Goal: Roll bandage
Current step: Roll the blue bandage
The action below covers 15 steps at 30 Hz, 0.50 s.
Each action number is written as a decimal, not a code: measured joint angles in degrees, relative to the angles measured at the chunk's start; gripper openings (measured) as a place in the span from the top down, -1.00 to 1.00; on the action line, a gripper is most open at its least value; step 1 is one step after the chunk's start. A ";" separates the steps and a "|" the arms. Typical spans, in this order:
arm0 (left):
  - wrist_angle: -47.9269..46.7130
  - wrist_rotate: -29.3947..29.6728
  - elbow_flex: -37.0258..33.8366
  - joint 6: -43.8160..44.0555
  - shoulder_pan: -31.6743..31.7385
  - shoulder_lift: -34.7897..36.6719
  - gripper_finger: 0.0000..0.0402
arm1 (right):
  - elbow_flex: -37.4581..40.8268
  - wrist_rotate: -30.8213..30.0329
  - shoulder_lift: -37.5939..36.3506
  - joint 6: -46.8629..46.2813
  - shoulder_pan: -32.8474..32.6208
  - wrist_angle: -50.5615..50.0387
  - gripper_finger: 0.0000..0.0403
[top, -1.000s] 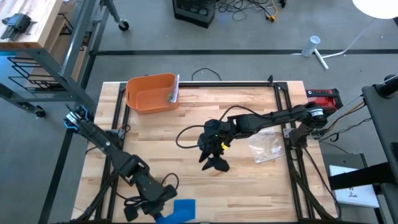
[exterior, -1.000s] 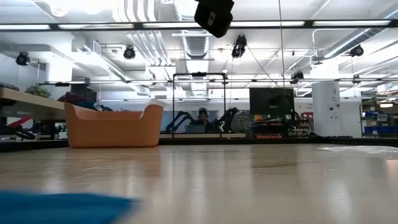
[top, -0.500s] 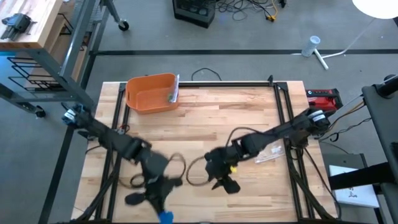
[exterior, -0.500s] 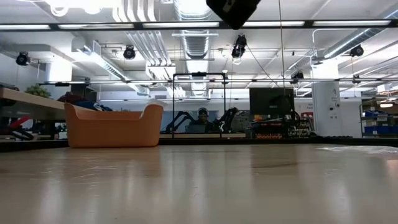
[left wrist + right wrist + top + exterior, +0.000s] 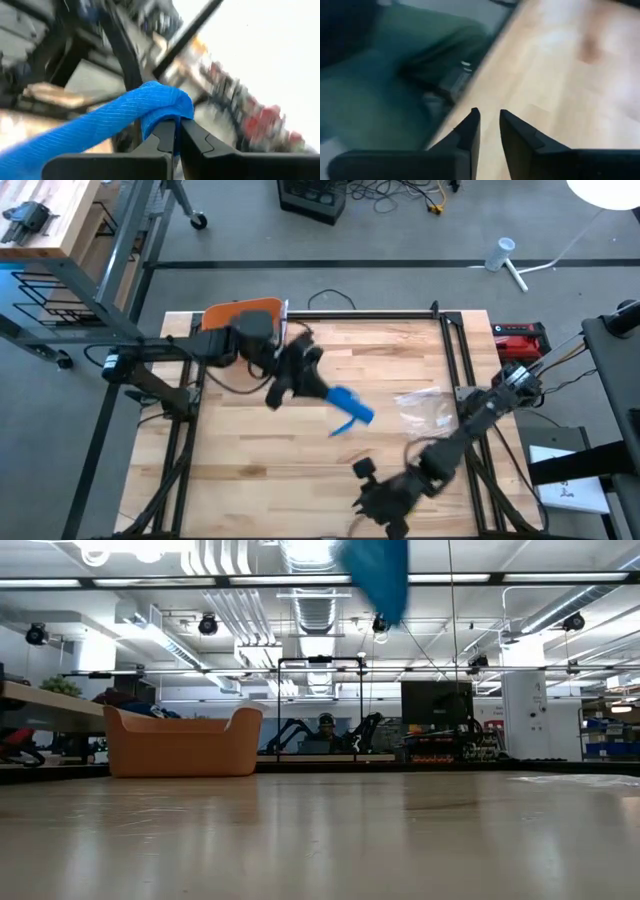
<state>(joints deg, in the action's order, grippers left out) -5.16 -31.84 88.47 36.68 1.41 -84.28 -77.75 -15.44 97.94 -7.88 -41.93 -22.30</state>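
Observation:
The bandage (image 5: 352,410) is a blue woven strip. It hangs in the air over the middle of the table and shows at the top of the low view (image 5: 378,575). My left gripper (image 5: 323,388) has come in from the table's left and is shut on the bandage (image 5: 100,130). My right gripper (image 5: 380,502) hovers at the table's near edge, right of the middle. Its fingers (image 5: 470,130) stand a small gap apart with nothing between them. My left gripper pinches a bunched fold (image 5: 165,107) at one end of the bandage between its two fingertips. The fingers point about level, toward the table's right side. The bandage is lifted clear of the table, and its free length trails away from the fingers, slack.
An orange bin (image 5: 232,315) stands at the far left, partly behind my left arm. A clear plastic bag (image 5: 425,412) lies near the right side. A red device (image 5: 520,337) sits just off the table's far right corner.
My left gripper has swung from the near left corner up and toward the table's middle, turning as it went. It has carried the bandage, which lay on the table by the near edge and now hangs clear. My right gripper has moved from the middle to the near edge.

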 joint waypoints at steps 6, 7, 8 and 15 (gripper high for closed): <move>16.20 7.45 -0.04 19.42 5.34 0.02 1.00 | -3.69 -28.30 -1.45 0.25 -8.77 -5.43 0.91; 18.92 8.60 -0.08 21.23 6.33 0.02 1.00 | -3.86 -31.60 -1.87 1.48 -9.66 -5.81 0.93; 21.57 9.90 -0.09 22.22 7.13 0.02 1.00 | -4.21 -33.86 -2.08 2.18 -10.13 -6.02 0.95; 31.74 15.10 -0.09 22.48 8.39 0.03 1.00 | -5.94 -37.65 -2.37 5.34 -10.08 -5.74 0.99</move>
<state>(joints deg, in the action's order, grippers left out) 26.59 -16.74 88.38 59.16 9.80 -84.26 -83.69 -53.09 95.57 -2.54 -52.00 -28.04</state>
